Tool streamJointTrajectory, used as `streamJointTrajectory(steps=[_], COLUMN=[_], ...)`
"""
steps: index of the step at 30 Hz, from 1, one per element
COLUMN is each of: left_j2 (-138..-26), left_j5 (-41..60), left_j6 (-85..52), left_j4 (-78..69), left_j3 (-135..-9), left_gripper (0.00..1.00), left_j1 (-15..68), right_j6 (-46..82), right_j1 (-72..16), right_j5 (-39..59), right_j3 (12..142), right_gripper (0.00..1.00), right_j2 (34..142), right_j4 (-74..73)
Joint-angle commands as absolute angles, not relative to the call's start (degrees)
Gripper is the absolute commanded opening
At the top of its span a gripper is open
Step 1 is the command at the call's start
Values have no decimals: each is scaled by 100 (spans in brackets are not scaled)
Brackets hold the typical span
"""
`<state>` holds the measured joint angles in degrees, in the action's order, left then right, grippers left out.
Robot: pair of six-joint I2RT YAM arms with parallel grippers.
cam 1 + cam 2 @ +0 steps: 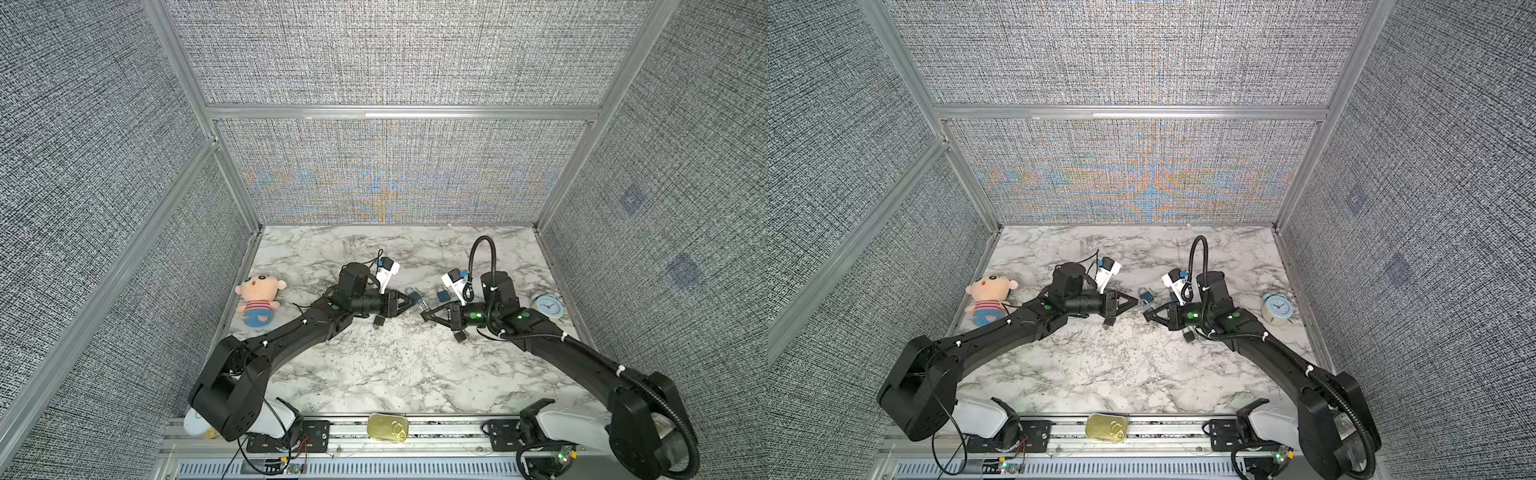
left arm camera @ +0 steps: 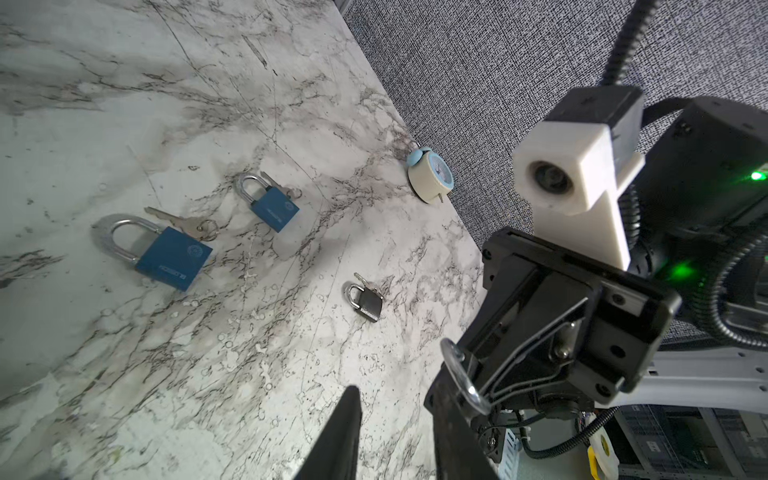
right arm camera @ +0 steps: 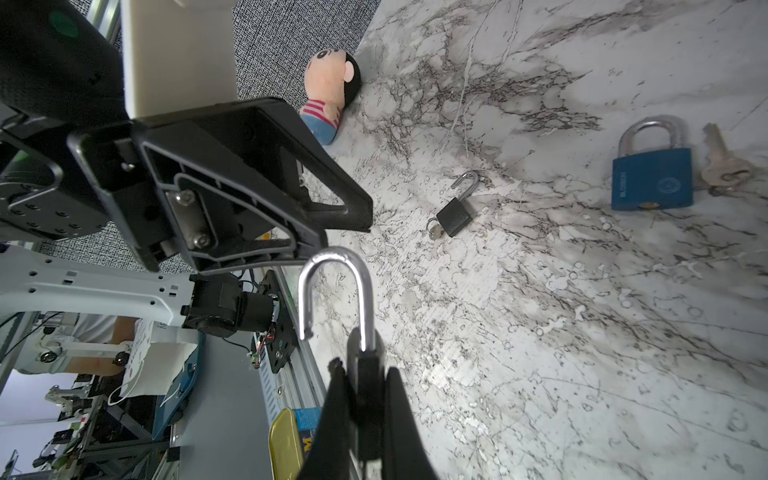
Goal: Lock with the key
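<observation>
- A padlock (image 3: 365,316) is clamped by its body in the right gripper (image 3: 363,370), between the 2 arms near the middle of the desk (image 3: 540,332). Its shackle is swung open.
- The body is mostly covered by the fingers, and the keyhole end is hidden.
- The left gripper (image 2: 395,399) is seen with its fingers apart and nothing between them, 1 finger just beside the shackle's curve.
- In both top views the held padlock is too small to be made out clearly.
- A blue padlock (image 2: 174,257) lies on the desk, its key (image 2: 183,222) partly tucked behind it.
</observation>
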<state>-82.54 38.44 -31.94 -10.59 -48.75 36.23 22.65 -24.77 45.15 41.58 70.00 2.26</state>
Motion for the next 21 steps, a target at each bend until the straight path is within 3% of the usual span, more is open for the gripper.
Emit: streamJointTrajectory(steps=[1, 21], left_j2=[-8141, -8374], left_j5=[3826, 3801], left_j6=[-3189, -2952], left_j4=[-1243, -900], left_j3=[-4894, -5162], left_gripper=[33, 33], left_j1=[3619, 3780], right_j6=[2248, 2302], right_j1=[-2470, -2444], right_j5=[4735, 4879], right_j3=[4161, 4244], right_gripper=[0, 0], right_j2=[7053, 7128], right_j4=[140, 158])
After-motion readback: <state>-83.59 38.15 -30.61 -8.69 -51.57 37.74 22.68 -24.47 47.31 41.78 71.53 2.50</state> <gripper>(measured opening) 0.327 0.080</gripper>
